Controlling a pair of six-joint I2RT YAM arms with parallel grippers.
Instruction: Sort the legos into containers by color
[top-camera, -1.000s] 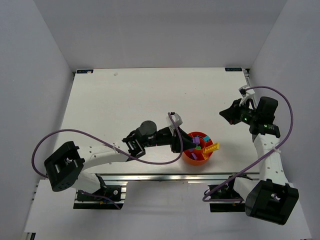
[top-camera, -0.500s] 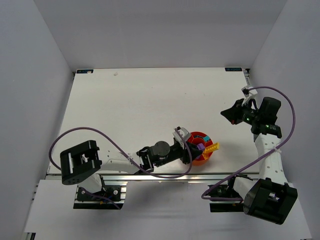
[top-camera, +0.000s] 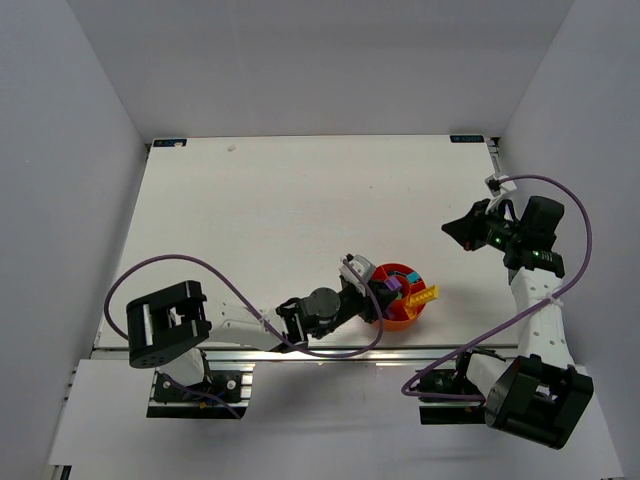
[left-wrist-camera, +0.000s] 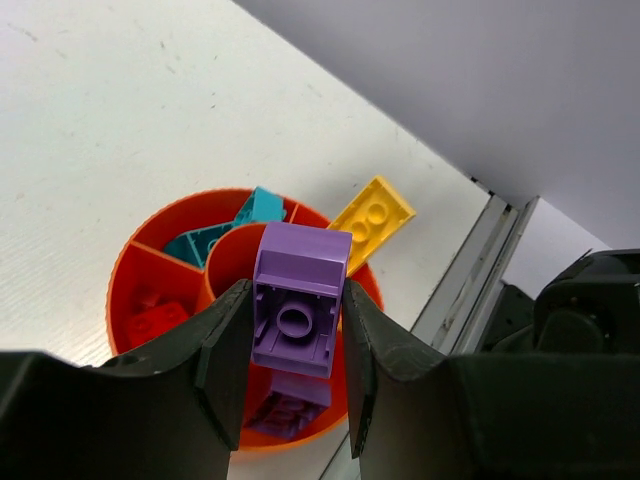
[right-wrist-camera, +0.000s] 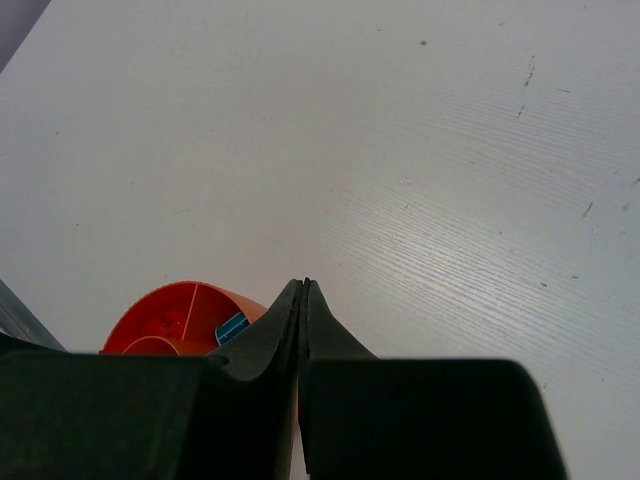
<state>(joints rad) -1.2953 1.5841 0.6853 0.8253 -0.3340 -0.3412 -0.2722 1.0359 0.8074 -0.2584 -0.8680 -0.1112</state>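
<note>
I read left fingers clamped on purple lego, held over the tray. The tray sits at 5 o'clock on counter. Right fingers are pressed together.

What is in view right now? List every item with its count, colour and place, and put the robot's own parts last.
table: one, white, under everything
tray: one, orange-red, round with wedge compartments and a central cup, near the table's front edge
held brick: one, purple, clamped in the left gripper above the tray
cyan bricks: two seen, cyan, together in one far compartment
red brick: at least one, red, in a left-hand compartment in the left wrist view
purple brick in tray: at least one, purple, in the near compartment, partly hidden
yellow plate: one, yellow, propped across the tray's rim with one end sticking out
left gripper: one, black, shut on the held brick
right gripper: one, black, shut and empty, off to the tray's right
</note>
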